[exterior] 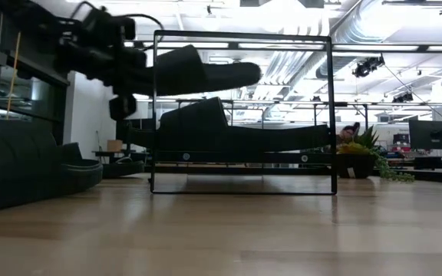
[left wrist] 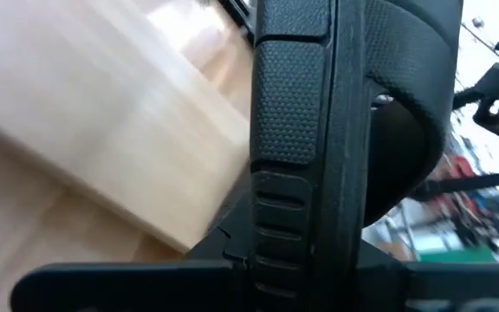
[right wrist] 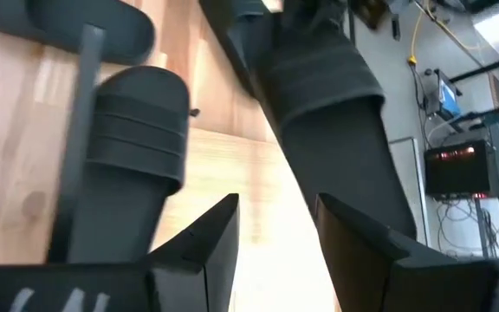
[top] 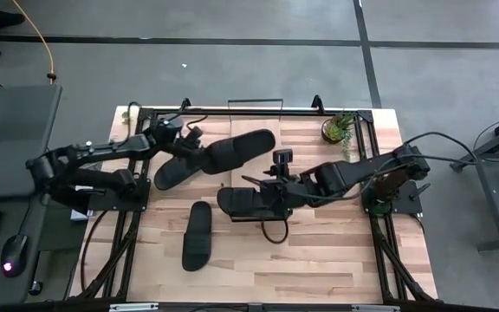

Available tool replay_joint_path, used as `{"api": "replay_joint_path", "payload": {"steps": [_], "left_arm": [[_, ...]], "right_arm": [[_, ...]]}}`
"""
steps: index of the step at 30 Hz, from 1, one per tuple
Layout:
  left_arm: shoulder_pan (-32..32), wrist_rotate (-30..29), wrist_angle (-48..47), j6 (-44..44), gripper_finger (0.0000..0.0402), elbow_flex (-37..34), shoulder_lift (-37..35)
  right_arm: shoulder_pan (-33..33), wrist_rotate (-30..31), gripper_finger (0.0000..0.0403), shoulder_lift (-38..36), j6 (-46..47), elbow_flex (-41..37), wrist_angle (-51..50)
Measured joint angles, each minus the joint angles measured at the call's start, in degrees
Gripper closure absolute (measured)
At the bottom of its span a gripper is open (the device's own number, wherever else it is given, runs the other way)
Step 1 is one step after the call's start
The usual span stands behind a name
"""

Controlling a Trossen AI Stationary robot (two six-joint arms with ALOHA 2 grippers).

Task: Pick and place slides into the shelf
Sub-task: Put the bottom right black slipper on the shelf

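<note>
My left gripper is shut on a black slide, which hangs in the air at the top of the shelf's wire frame. A second slide lies flat inside that frame, under the held one. My right gripper stands open over a third slide, with nothing between its fingers. Another slide rests sole-down on the tabletop nearer the front edge. My left gripper holds the slide by its strap end, pinched between the two fingers. It comes at the slide from the table's left, roughly level. In the wrist view its own finger covers the place of contact. The slide is lifted clear and about level.
A potted plant stands at the far right of the table. A black cable loops on the wood below my right gripper. A thin bar of the wire frame crosses in front of a lying slide. Bare wood lies toward the near right.
</note>
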Motion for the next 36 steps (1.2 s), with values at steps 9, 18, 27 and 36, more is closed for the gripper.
{"api": "replay_joint_path", "payload": {"steps": [9, 18, 27, 36], "left_arm": [[0.0, 5.0, -0.2, 0.8, 0.0370, 7.1, 12.6], [0.0, 5.9, 0.3, 4.2, 0.0370, 7.3, 22.4], [-2.9, 4.8, 4.4, 3.5, 0.0369, 7.3, 27.1], [-10.6, 2.9, 7.3, 1.4, 0.0369, 7.3, 28.1]], "right_arm": [[3.7, 0.1, 0.0256, 0.0, 1.1, 0.0, -0.4], [6.7, 2.9, 0.0256, 0.0, 3.5, 0.0, -1.6], [7.1, 3.4, 0.0256, 0.0, 4.0, 0.0, -1.6], [6.1, 3.4, 0.0256, 0.0, 4.0, -0.1, -1.4]]}}
